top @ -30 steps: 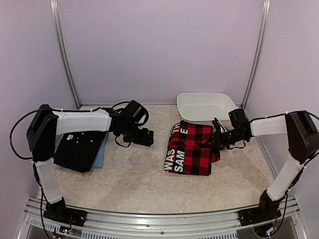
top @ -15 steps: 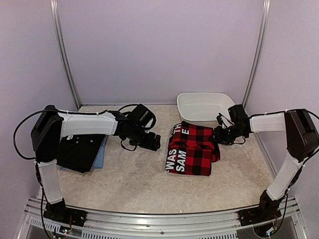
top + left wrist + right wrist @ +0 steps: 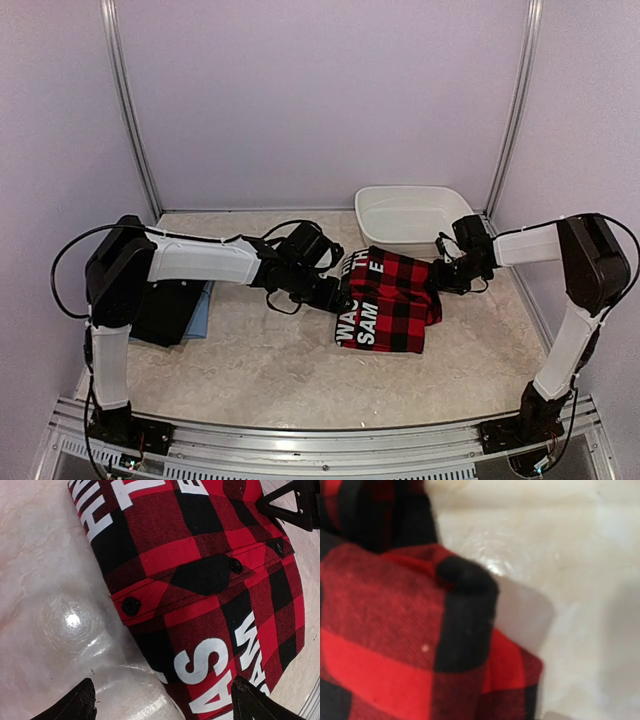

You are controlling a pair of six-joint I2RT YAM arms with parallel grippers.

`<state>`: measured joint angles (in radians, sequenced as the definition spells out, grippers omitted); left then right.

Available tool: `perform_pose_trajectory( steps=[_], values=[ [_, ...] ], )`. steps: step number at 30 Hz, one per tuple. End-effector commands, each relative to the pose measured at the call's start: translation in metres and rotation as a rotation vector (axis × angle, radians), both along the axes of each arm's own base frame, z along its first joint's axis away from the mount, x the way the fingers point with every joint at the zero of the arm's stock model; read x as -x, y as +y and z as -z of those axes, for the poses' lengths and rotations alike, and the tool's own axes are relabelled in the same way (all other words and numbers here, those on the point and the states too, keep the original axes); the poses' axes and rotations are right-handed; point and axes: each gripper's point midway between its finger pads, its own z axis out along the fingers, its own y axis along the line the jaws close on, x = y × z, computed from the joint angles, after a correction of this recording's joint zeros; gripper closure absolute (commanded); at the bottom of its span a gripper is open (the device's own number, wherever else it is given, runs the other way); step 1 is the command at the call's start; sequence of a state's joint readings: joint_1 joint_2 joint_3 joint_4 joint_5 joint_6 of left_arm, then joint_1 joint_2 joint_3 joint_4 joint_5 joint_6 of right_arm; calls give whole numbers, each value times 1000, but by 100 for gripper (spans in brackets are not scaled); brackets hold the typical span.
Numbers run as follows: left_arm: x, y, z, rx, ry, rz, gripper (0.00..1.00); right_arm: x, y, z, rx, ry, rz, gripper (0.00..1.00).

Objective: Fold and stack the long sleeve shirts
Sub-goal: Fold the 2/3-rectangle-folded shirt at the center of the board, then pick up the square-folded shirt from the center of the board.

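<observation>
The folded red-and-black checked flannel shirt [image 3: 388,300] with white lettering lies right of the middle; the left wrist view shows its buttons and print [image 3: 200,580]. My left gripper [image 3: 335,292] hovers at the shirt's left edge, open wide, its two black fingertips [image 3: 80,702] straddling that edge. My right gripper [image 3: 437,275] is at the shirt's right edge. Its wrist view shows blurred flannel [image 3: 395,645] on the left and bare tabletop on the right, and its fingers do not show. A folded black shirt [image 3: 160,312] lies at the far left on a light blue one [image 3: 202,312].
A white oval plastic basin [image 3: 378,200] stands at the back right, just behind the flannel. Pale walls with metal rails enclose the table on three sides. The mottled beige tabletop [image 3: 270,360] stretches between the two piles.
My left arm has swung right from beside the black pile to the flannel's left edge. My right gripper has drawn slightly back along the shirt's right edge.
</observation>
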<state>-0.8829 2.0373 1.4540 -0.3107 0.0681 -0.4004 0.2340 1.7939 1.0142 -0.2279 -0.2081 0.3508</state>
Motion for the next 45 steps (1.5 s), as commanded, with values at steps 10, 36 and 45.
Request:
perform_pose_trajectory(
  steps=[10, 36, 45],
  values=[
    [-2, -34, 48, -82, -40, -14, 12, 13, 9, -37, -149, -85, -46, 27],
    [25, -41, 41, -22, -48, -98, 12, 76, 42, 23, -561, 106, -79, 26],
    [30, -47, 41, 7, -31, -70, 13, 74, 55, 14, -681, 96, -101, 36]
  ],
)
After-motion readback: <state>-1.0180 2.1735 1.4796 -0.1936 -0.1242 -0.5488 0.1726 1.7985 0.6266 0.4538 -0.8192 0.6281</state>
